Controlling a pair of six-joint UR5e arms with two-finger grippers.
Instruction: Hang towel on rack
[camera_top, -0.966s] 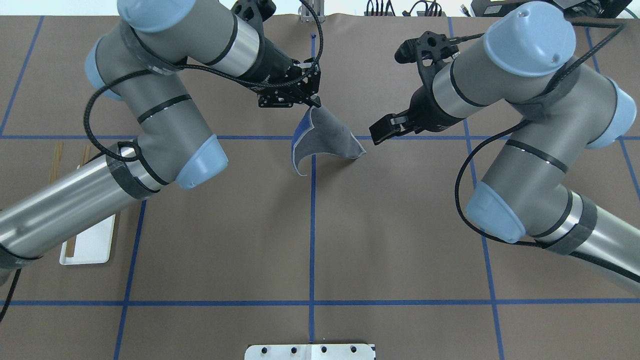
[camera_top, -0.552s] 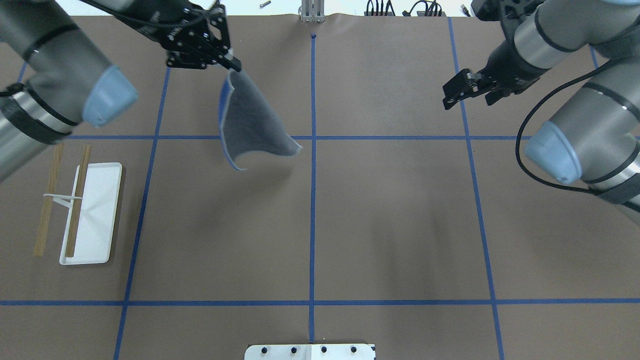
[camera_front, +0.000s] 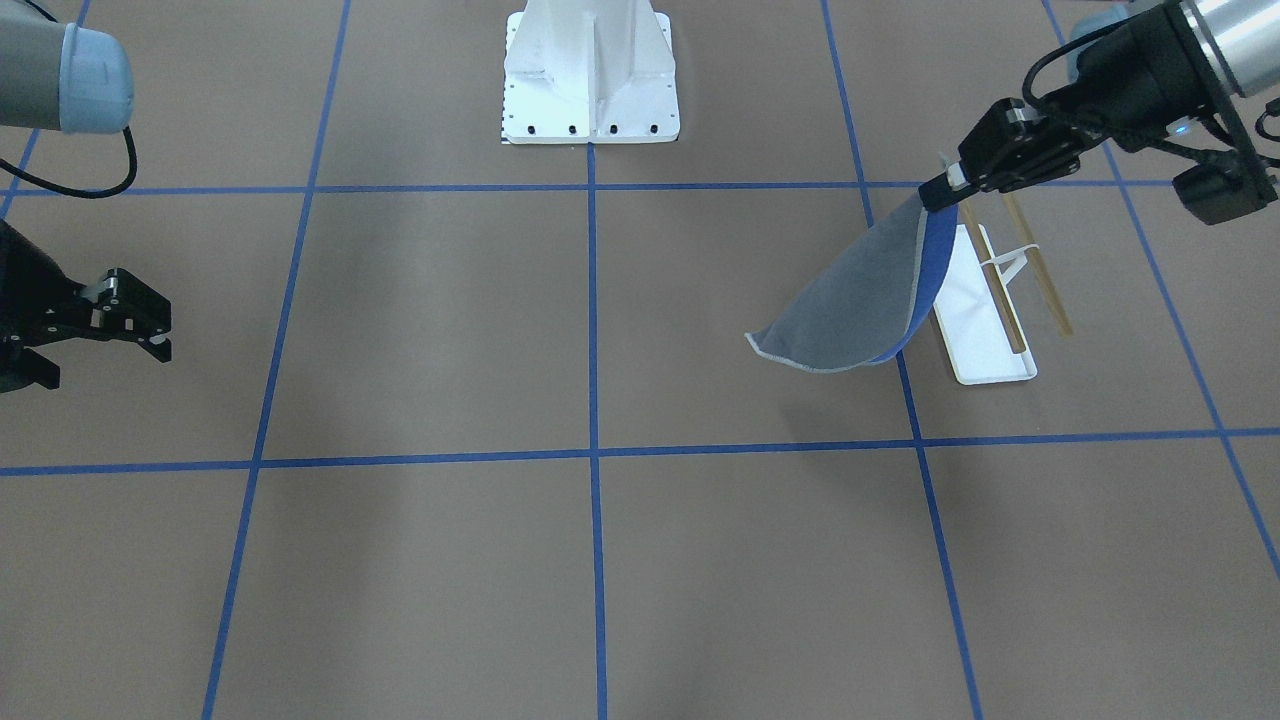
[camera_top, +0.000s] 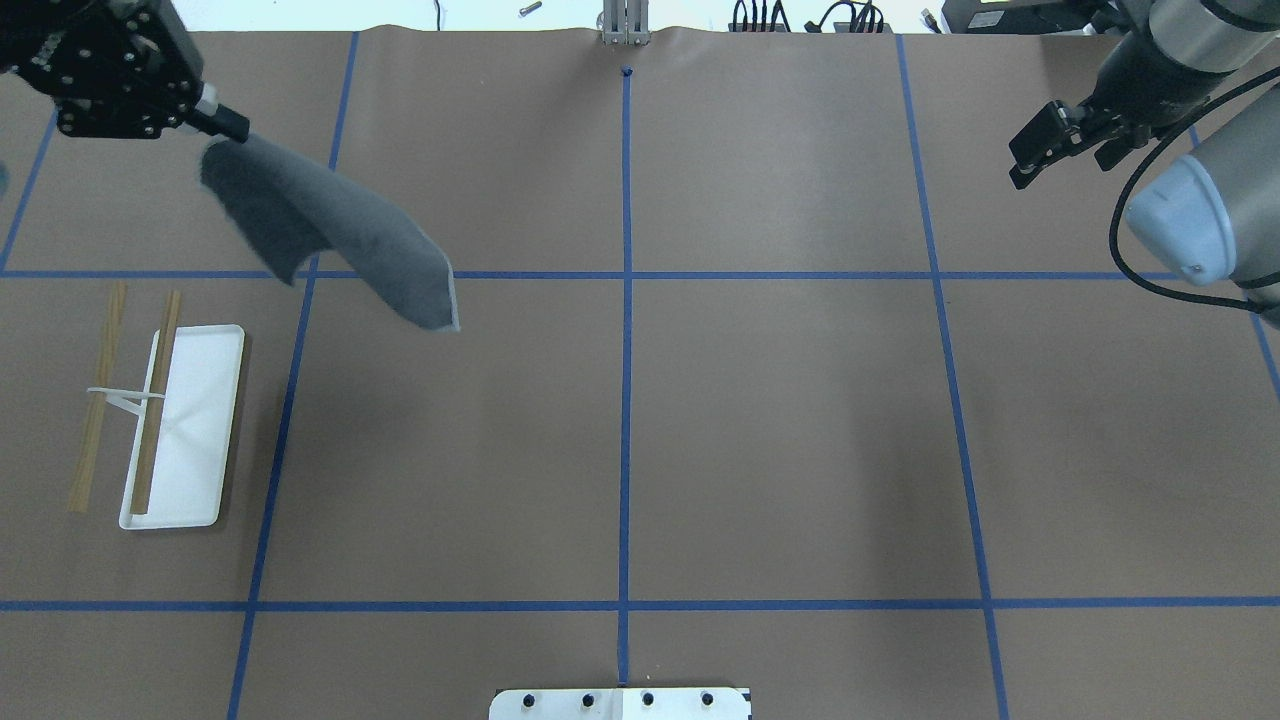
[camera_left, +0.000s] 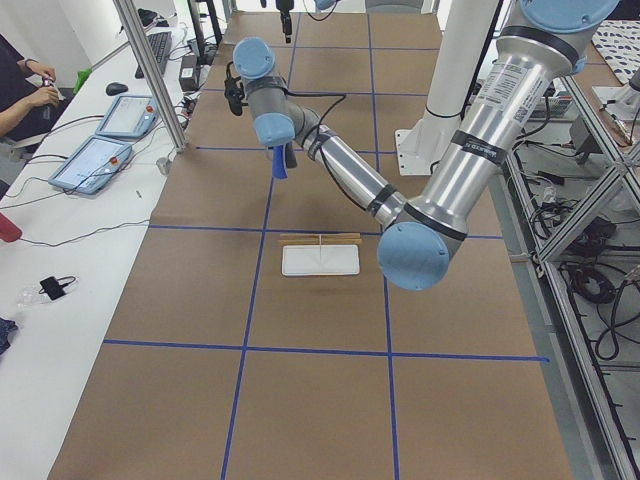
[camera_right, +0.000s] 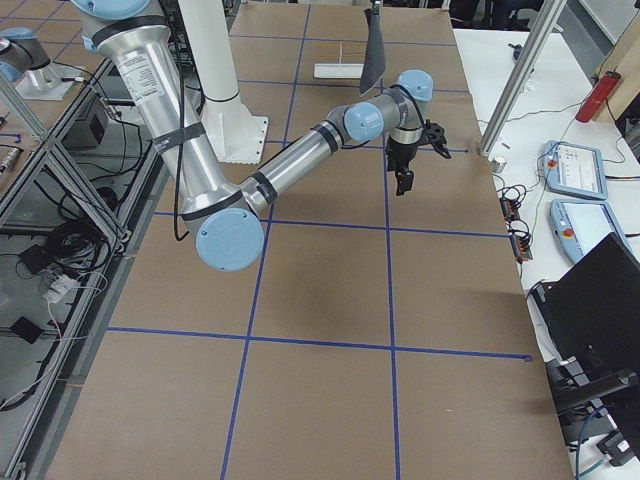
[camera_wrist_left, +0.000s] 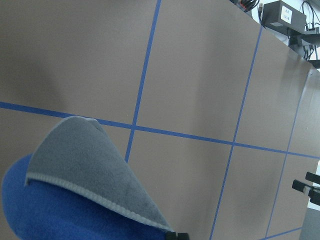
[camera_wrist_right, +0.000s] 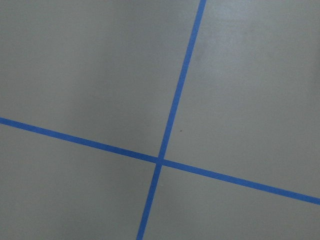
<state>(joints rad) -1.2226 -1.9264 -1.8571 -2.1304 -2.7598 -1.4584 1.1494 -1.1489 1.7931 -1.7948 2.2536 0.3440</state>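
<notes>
Overhead exterior view: the left pincer (camera_top: 228, 122) clamps one corner of the towel (camera_top: 330, 235), which hangs in the air above the worktop (camera_top: 700, 400), near the rack (camera_top: 205, 400) but not touching it. The right pincer (camera_front: 163, 330) hovers well apart, jaws spread, holding nothing.

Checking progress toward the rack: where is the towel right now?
In the overhead view the towel hangs at upper left from the left gripper, beyond the rack and clear of it.

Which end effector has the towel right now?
The left end effector, pinching the grey towel by a corner; the right end effector hangs open and empty.
</notes>
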